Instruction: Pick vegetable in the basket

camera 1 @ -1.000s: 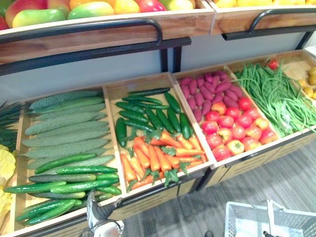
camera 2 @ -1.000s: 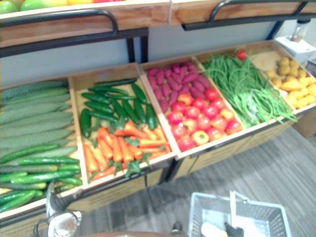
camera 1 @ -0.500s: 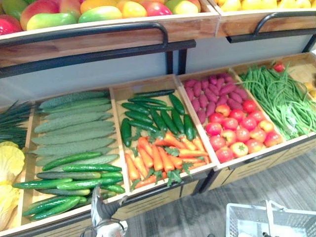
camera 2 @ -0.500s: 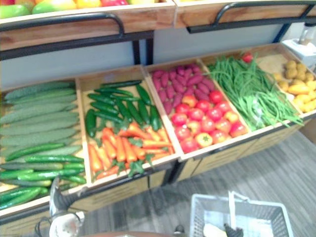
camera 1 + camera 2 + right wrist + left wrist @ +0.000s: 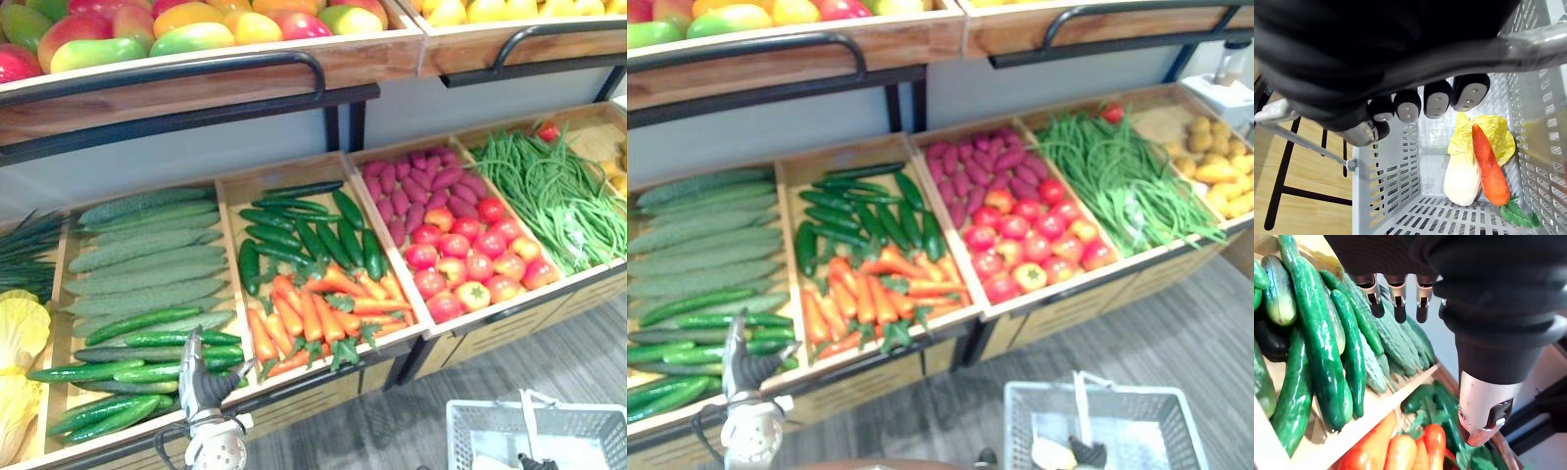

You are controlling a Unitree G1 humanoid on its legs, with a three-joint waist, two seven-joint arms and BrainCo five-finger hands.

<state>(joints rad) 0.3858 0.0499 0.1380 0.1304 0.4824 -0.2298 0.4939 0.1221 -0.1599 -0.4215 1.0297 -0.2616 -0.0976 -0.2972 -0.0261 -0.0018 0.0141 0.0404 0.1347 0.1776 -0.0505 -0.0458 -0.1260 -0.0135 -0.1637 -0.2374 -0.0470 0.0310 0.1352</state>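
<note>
Higher now, the left hand (image 5: 201, 370) hovers, fingers (image 5: 1396, 299) apart, over smooth long green cucumbers (image 5: 147, 344) in the wooden crate (image 5: 219, 240): firm, slippery, best gripped mid-length. The right hand (image 5: 1400, 44) clamps the handle (image 5: 1547, 35) of the grey plastic basket (image 5: 470, 433).

Both eye views look down from the head at the same vegetable crates (image 5: 390, 245) and grey basket (image 5: 1156, 436) — slightly offset sideways. Left wrist view sits very close over cucumbers (image 5: 1317, 347); right wrist view looks down into the basket.
</note>
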